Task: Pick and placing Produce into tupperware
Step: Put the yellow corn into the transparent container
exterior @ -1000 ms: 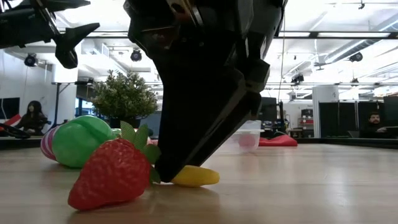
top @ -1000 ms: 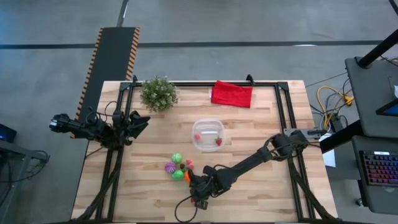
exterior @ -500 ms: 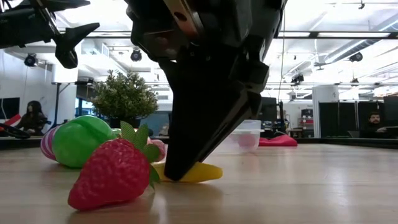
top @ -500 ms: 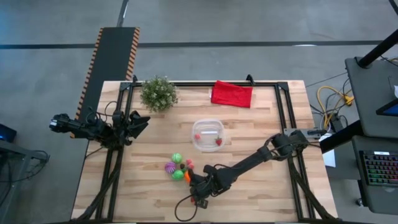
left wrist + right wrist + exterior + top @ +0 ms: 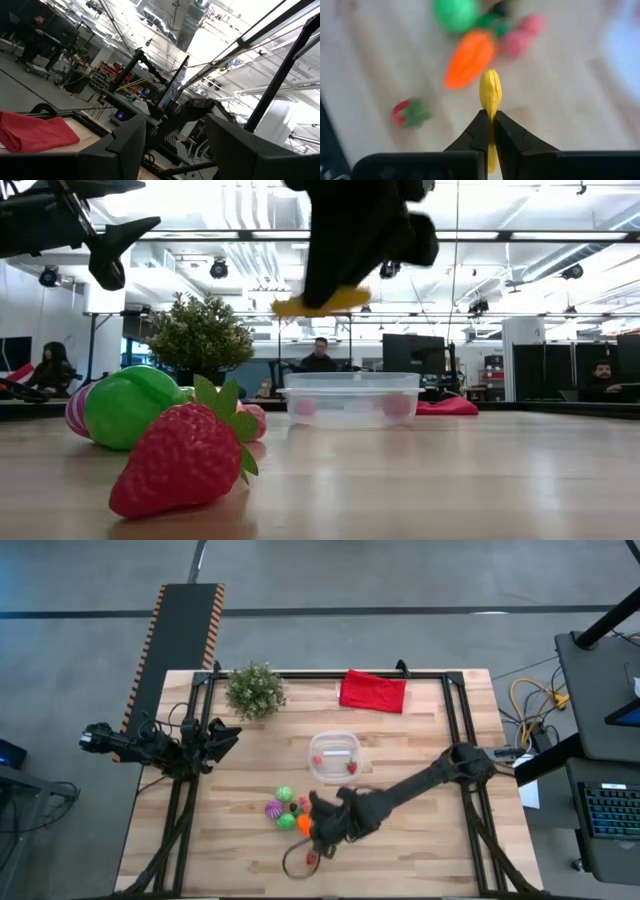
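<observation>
My right gripper (image 5: 312, 816) hangs above the produce cluster, shut on a small yellow piece (image 5: 490, 87); the low view shows that piece (image 5: 320, 303) well above the table. Below lie an orange piece (image 5: 470, 59), green pieces (image 5: 284, 794), a purple one (image 5: 272, 808) and a strawberry (image 5: 185, 460), all resting on the wood. The clear tupperware (image 5: 334, 734) sits behind them with red pieces (image 5: 351, 768) inside. My left gripper (image 5: 225, 735) waits open, raised at the table's left side. My right gripper pinches the yellow piece near its middle between the two fingertips (image 5: 480, 131). The fingers come from above, pointing down. The piece is lifted clear of the table and lies roughly level across the fingertips, sticking out to both sides.
A bushy potted plant (image 5: 254, 690) and a folded red cloth (image 5: 373, 690) stand along the far edge. Bare wood lies to the right of the tupperware and along the near edge. People sit in the room beyond the table.
My right gripper has risen from the table surface with the yellow piece, which lay on the wood a second ago and is now lifted clear. The gripper has also shifted slightly toward the far edge, uncovering the strawberry near the front.
</observation>
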`<state>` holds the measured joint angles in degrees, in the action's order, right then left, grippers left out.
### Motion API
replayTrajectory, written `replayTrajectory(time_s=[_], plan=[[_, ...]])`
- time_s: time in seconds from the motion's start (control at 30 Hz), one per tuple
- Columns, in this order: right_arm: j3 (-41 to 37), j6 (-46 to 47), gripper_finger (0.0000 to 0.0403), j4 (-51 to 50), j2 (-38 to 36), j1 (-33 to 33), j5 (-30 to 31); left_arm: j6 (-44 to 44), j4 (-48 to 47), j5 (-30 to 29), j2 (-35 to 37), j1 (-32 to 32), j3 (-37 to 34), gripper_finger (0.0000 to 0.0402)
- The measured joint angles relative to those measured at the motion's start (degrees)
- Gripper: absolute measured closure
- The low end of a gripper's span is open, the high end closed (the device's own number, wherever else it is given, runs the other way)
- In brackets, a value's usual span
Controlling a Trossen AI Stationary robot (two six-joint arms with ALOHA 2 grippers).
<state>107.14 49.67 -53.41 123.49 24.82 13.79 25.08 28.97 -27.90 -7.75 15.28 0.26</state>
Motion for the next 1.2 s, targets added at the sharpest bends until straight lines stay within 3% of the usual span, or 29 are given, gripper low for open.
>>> replayTrajectory(time_s=[0.4,0.7,0.87,1.2], plan=[[0.84,-2.33,0.039,-11.7,-2.43,-11.16,-0.77,0.0,0.06,0.26,0.02,0.0,0.0,0.021],[-0.54,-13.88,0.039,-11.94,-2.47,-24.87,-8.17,-0.1,-0.03,0.26,-0.11,0.01,0.0,0.021],[-4.18,-13.99,0.039,-11.74,-2.47,-31.76,-13.19,-0.33,-0.05,0.26,-0.09,0.01,0.01,0.021],[-9.54,-11.72,0.039,-10.51,-2.47,-33.85,-15.43,-0.02,0.0,0.39,0.0,-0.01,-0.01,0.021]])
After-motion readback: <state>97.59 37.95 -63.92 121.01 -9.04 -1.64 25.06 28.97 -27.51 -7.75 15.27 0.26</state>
